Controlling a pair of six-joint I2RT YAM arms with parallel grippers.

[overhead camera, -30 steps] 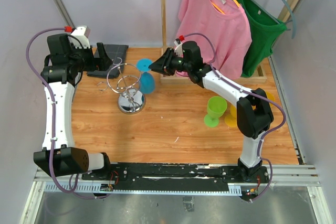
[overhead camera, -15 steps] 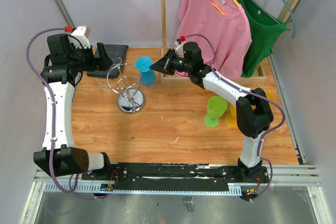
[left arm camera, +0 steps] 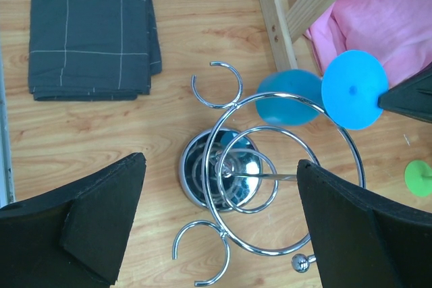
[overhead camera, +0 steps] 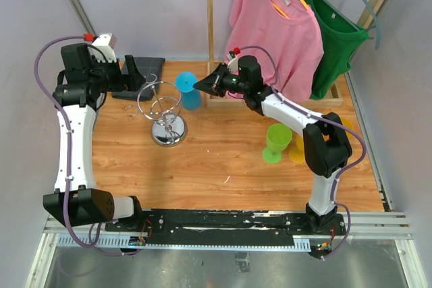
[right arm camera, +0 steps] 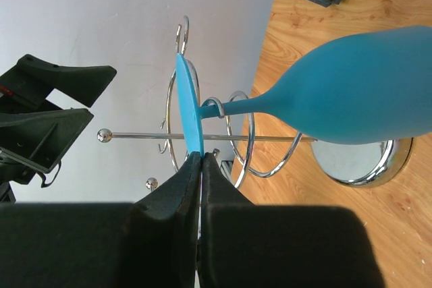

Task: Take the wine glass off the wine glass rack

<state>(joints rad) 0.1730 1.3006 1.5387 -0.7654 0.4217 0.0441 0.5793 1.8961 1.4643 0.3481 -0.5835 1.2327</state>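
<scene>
- Table (overhead camera: 223,166): wooden top that carries everything listed. The task's glass does not stand on it yet.
- Clothes rack (overhead camera: 210,32): wooden, at the far edge, hung with a pink shirt (overhead camera: 273,32) and a green shirt (overhead camera: 334,28). It has no part in the task.
- Left gripper (overhead camera: 135,75): jaws spread wide, holding nothing. It hovers over the wine glass rack (left arm camera: 219,170) and faces it at a slant from the left. Judged idle.
- Right gripper (right arm camera: 200,160): jaws clenched on the edge of the round foot of the wine glass (right arm camera: 358,85), pinching the disc edge-on. The grasp is judged made.
- Wine glass rack: chrome, upright, with a domed base on the table left of centre and wire loops above.
- Folded grey cloth (left arm camera: 91,28): flat on the table beyond the rack, apart from it.
- Wine glass: blue, on the far right side of the rack.
  - The foot is in the right jaws and the stem runs through a small wire loop.
  - The bowl slants down toward the base.
  - Not yet off the rack.
- Green glass (overhead camera: 277,141) and yellow glass (overhead camera: 300,152): beside the right arm, well apart from the rack.
- Outstanding, as judged: slide the stem out through the loop's open side without dragging the light rack, then carry the glass clear. The task looks less than half done.
</scene>
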